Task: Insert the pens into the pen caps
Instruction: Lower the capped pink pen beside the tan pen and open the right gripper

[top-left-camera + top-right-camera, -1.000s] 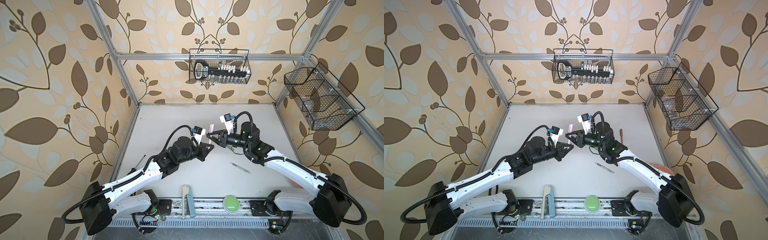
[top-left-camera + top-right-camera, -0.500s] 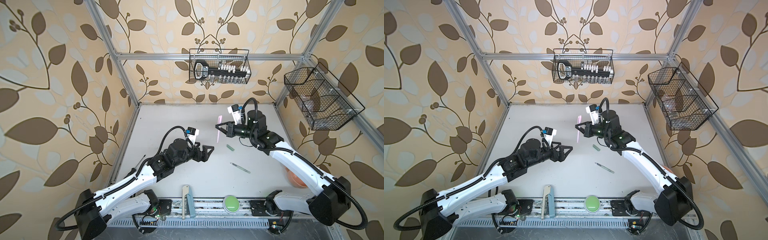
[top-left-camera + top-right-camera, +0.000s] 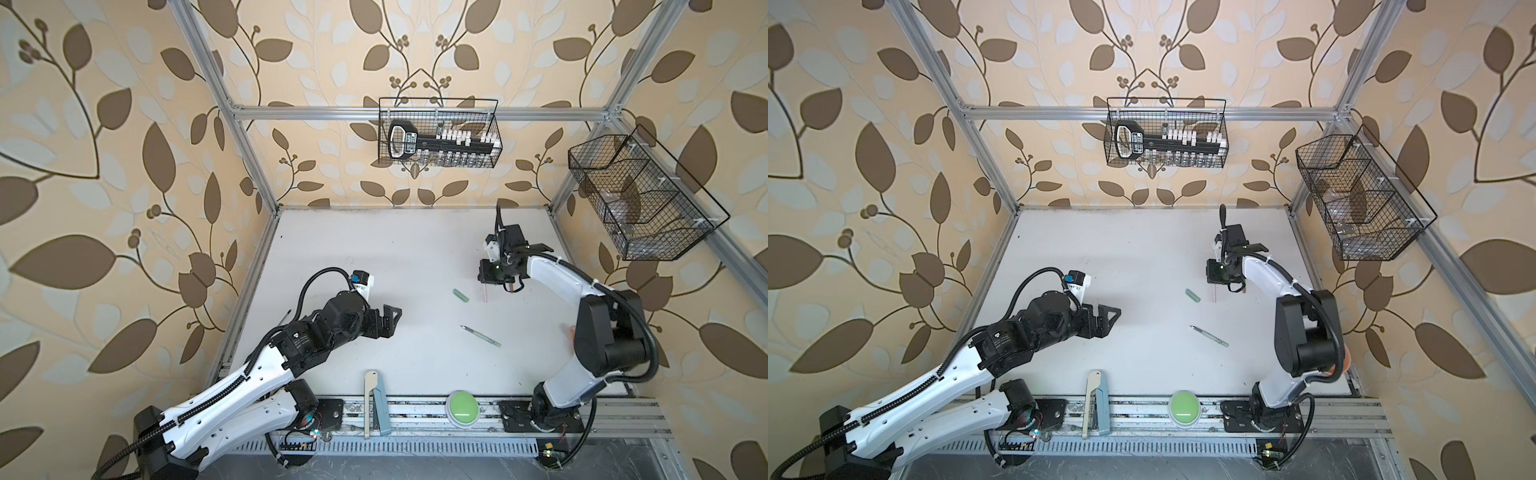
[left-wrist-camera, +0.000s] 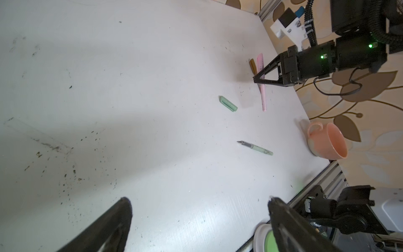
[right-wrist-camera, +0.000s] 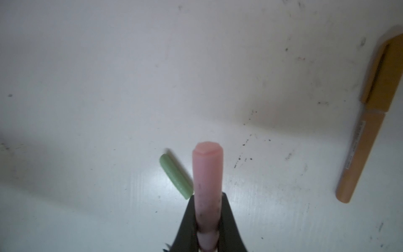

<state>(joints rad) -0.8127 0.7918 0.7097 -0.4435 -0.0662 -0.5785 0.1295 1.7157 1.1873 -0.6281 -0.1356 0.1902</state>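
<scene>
- Looked like a robotics lab test cell, not a home, despite the leaf wallpaper (image 3: 104, 124) on the panels.
- An aluminium extrusion frame (image 3: 332, 113) boxed in a bare white tabletop (image 3: 374, 249), which was scuffed and speckled with dirt.
- The left arm (image 3: 232, 390) and right arm (image 3: 557, 274), white and black with exposed cabling, were mounted on a slotted rail (image 3: 415, 419) at the front edge.
- A big green push button (image 3: 461, 407) sat on that rail.
- A back wire basket (image 3: 496, 133) and a side wire basket (image 3: 648, 199) hung off the frame.

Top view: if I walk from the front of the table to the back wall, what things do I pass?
green button → green pen → green cap → wire basket on the back wall
</scene>
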